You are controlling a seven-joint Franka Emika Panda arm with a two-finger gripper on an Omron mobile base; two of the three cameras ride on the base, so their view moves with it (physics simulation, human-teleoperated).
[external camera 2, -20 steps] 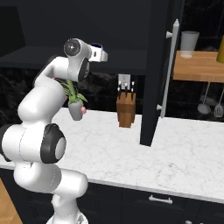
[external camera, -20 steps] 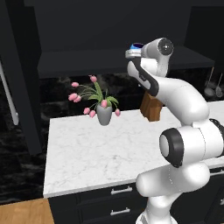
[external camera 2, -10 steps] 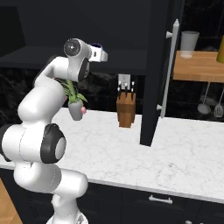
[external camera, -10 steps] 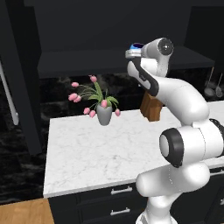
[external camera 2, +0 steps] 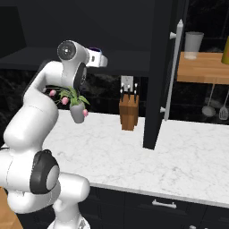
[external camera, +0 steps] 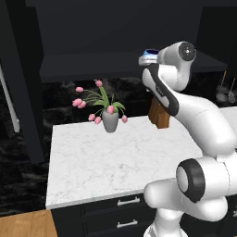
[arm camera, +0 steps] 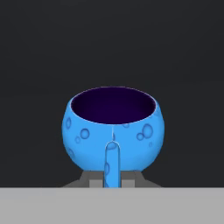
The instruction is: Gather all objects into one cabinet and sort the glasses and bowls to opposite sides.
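While the arm reaches high above the marble surface (external camera: 115,157), its hand (arm camera: 112,168) is clamped on the rim of the blue mug (arm camera: 113,129), holding it upright. The mug sits raised before the dark cabinet (external camera 2: 163,67), away from its open door's white handle (external camera 2: 173,71).

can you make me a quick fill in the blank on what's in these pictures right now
1. The gripper is shut on the rim of a small ____ mug.
2. The vase on the marble counter holds ____ tulips.
3. The wooden knife block stands on the ____.
4. The black cabinet door has a long ____ bar handle.

Missing words: blue; pink; counter; white
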